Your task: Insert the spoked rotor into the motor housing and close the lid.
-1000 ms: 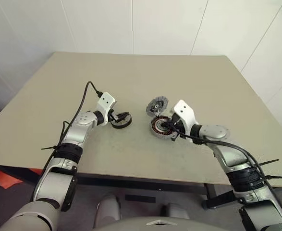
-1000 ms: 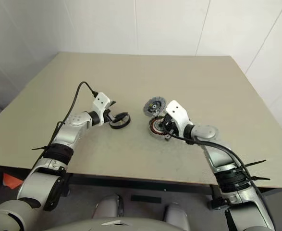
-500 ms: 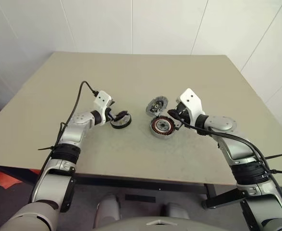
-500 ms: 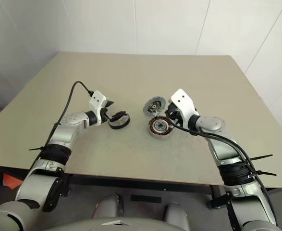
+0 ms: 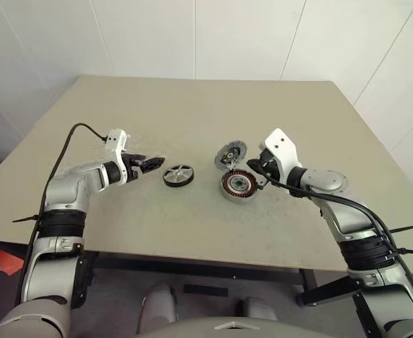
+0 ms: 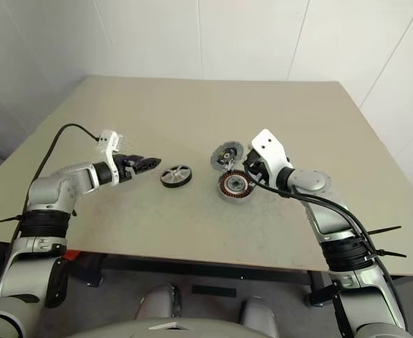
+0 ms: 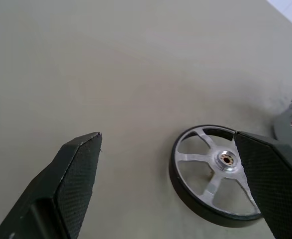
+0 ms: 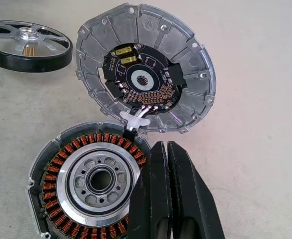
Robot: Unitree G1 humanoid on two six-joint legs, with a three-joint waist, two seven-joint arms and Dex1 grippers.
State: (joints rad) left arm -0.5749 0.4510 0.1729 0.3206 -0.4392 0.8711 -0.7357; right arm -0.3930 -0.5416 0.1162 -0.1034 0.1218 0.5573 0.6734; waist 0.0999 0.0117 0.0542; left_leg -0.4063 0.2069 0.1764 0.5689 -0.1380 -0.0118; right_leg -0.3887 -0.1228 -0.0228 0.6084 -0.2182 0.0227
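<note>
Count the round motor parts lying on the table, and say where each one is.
3. The spoked rotor lies alone toward the left claw. The motor housing sits by the right claw. The lid stands open just behind the housing, joined to it.

- My bench (image 5: 192, 113) is plain beige.
- The spoked rotor (image 7: 214, 175) has silver-white spokes and a black rim.
- The motor housing (image 8: 93, 185) is grey, with a ring of copper-orange windings.
- The lid (image 8: 145, 74) is ribbed grey, with a dark centre.
- My fingers (image 7: 78, 174) are black with a fine woven texture.
</note>
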